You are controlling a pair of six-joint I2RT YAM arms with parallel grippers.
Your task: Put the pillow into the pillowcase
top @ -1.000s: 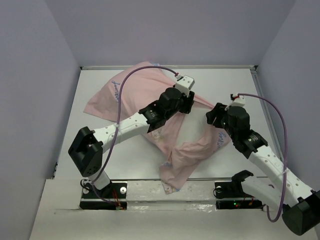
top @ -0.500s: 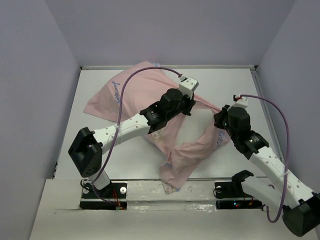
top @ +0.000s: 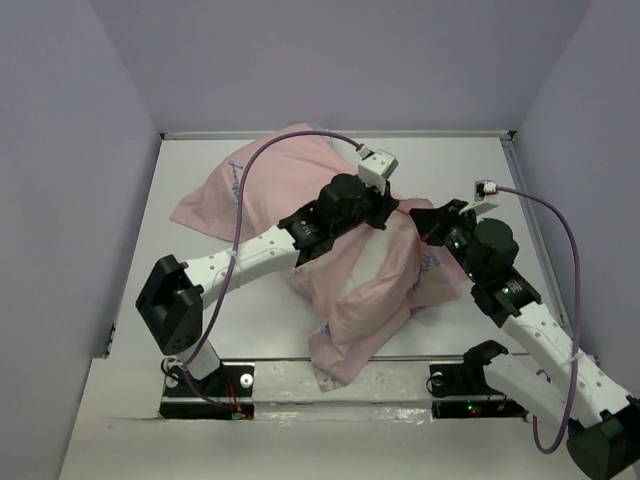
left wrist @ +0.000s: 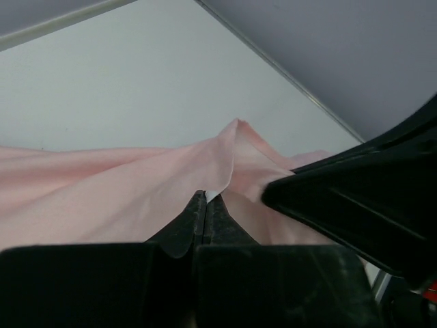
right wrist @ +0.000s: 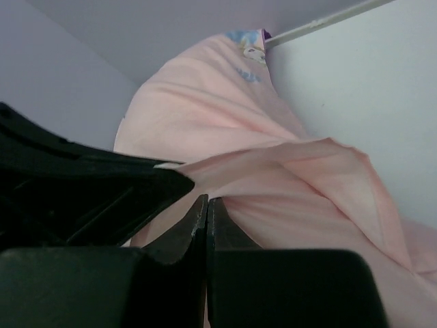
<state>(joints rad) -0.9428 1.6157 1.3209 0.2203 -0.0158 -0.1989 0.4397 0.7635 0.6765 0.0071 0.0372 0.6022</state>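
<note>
Here's the pale pink thin fabric pillowcase (top: 285, 170), sprawled across the white table (top: 470, 170). Its long axis runs on a diagonal. One end points at the far left corner, and the other points at the near edge between the two arm bases, where a corner reaches the table's lip.

The far-left half looks plump and rounded, while the near half is flatter and creased. I cannot tell what fills it, because the white pillow is hidden from me and only pink cloth shows.

Midway along, on the right flank, the cloth is drawn up into a ridge, and both arms meet there. The left pincer (top: 393, 210) is pressed together, pinching the pillowcase. From its own wrist camera, the fingertips (left wrist: 186, 225) sit tight with a sliver of white at their very end and the pink fold rising away. The right pincer (top: 422, 215) is pressed together too, nipping a pink fold, nose to nose with the left one.

Faint purple lettering (top: 430, 268) shows beside the right arm, and there's a blue-purple print (right wrist: 247, 42) at the case's far corner.
</note>
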